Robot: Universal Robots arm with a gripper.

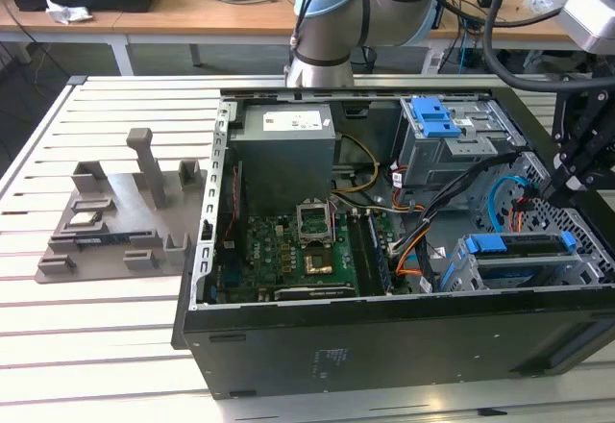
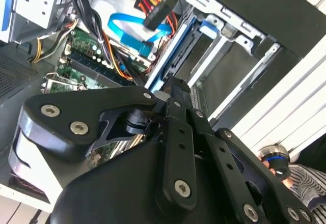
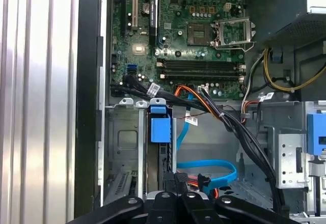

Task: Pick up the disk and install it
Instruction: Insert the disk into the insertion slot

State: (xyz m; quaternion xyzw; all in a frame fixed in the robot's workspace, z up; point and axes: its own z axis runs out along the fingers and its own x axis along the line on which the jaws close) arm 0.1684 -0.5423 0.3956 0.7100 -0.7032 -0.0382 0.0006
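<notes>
green motherboard (image 3: 193, 25), seemingly blue-framed disk (image 1: 524, 255)

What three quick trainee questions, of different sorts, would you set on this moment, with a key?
1. True or false: the computer case has its side panel shut.
2. The disk's carrier frame is: A red, B blue, C green.
3. Where does the disk sit?
Key: 1 false; the case lies open, with the motherboard showing. 2 B. 3 In the drive cage at the case's corner on the exterior view's right, with the gripper hanging just above it.
</notes>
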